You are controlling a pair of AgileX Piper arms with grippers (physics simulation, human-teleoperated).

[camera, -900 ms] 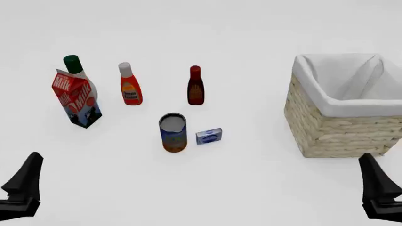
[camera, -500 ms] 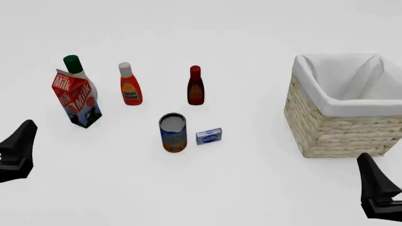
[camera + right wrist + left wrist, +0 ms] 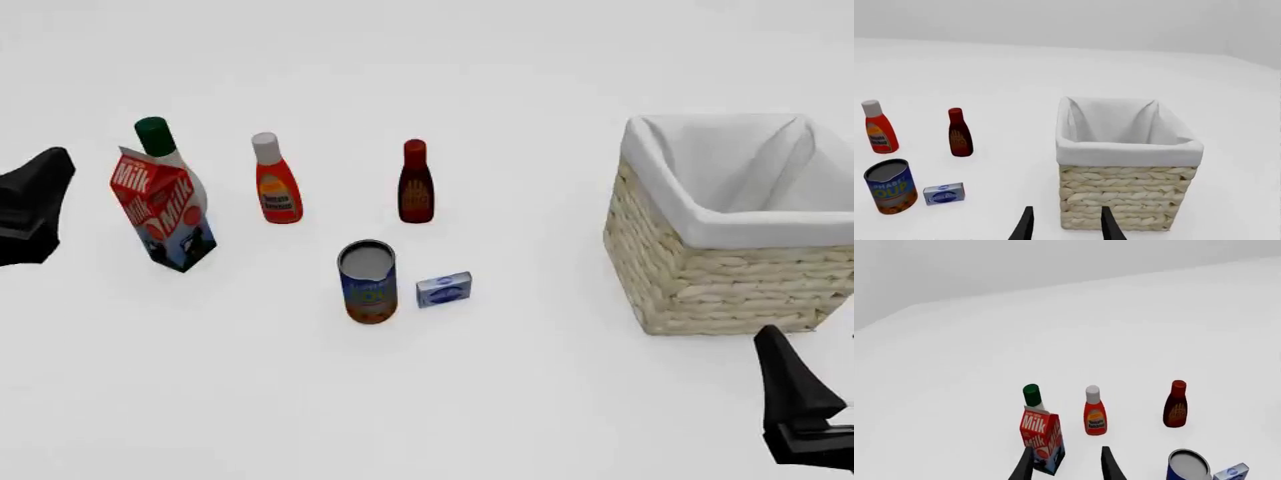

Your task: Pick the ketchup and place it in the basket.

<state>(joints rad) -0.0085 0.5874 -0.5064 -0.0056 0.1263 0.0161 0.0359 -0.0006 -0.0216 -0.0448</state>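
Note:
The ketchup point(image 3: 278, 185) stands upright on the white table, a red-orange bottle with a pale cap, also in the left wrist view point(image 3: 1095, 415) and the right wrist view point(image 3: 879, 135). The wicker basket point(image 3: 721, 280) with white lining sits at the right, close ahead in the right wrist view point(image 3: 1121, 195). My left gripper point(image 3: 38, 200) hovers at the far left, beside the milk carton and well left of the ketchup. Its fingers point(image 3: 1067, 452) are open with nothing between them. My right gripper point(image 3: 790, 390) is low at the front right, before the basket, fingers point(image 3: 1067, 212) open and empty.
A red milk carton point(image 3: 160, 210) stands left of the ketchup, with a green-capped bottle point(image 3: 156, 135) behind it. A maroon bottle point(image 3: 415, 185) stands right of the ketchup. Nearer me are a soup can point(image 3: 367, 282) and a small blue box point(image 3: 443, 289).
My left gripper has moved forward along the left edge, from the front corner to level with the milk carton. The right gripper has barely shifted. No object has moved.

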